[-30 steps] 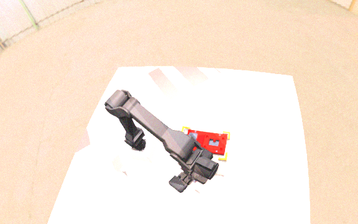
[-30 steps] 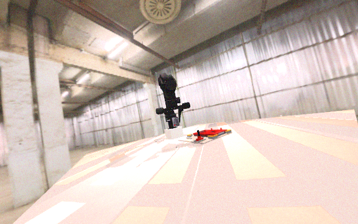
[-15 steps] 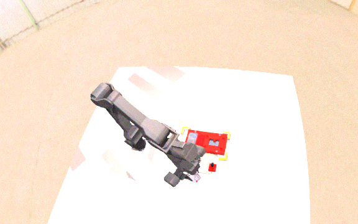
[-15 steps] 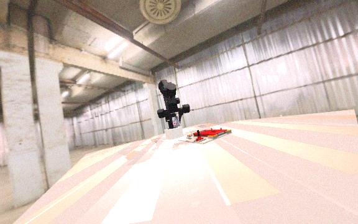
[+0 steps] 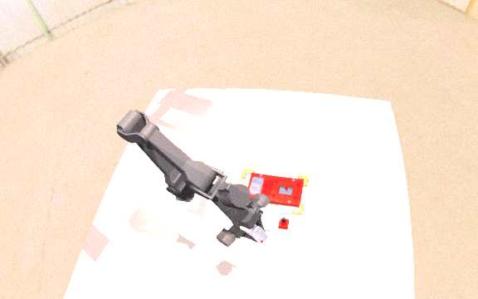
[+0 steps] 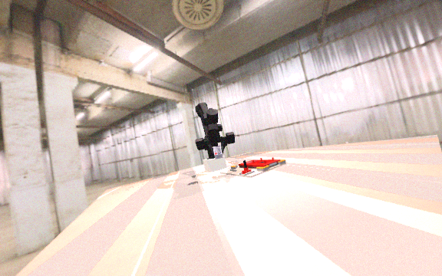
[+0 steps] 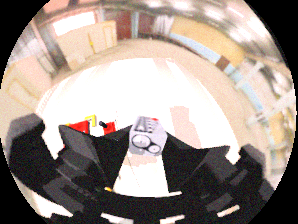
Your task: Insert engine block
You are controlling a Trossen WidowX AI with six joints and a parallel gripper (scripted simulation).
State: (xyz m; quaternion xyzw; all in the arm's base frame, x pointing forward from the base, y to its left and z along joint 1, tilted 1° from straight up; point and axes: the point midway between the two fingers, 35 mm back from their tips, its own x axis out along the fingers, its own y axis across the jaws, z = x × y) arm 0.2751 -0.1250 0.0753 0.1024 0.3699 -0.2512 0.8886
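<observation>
One grey arm (image 5: 173,162) reaches across the white table (image 5: 338,166) from the left of the red car body (image 5: 275,189), which serves as the fixed mark for everything else. The arm's elbow sits well to the left of and beyond the car body in the top view, and its forearm slopes down toward the near-left corner of it.

At the arm's end the gripper (image 5: 259,235) hangs just off the car body's near-left corner, apart from it. Its fingers are clamped on the engine block (image 5: 260,234), a small pale grey piece with a red dot at one edge. In the wrist view the engine block (image 7: 147,137) sits between the dark fingers, its top face showing two round shapes, with the gripper (image 7: 143,156) held above the bright table. The block is lifted in the exterior view, above the table and to the left of the car body (image 6: 261,163).

The car body lies flat, with yellow corner marks (image 5: 247,172) around it. It carries a pale grey panel on its left half and a square opening (image 5: 285,190) in its right half, unfilled.

Just nearer than the car body, toward its right side, stands a small red base with a dark knob (image 5: 283,223), apart from both the car body and the gripper.
</observation>
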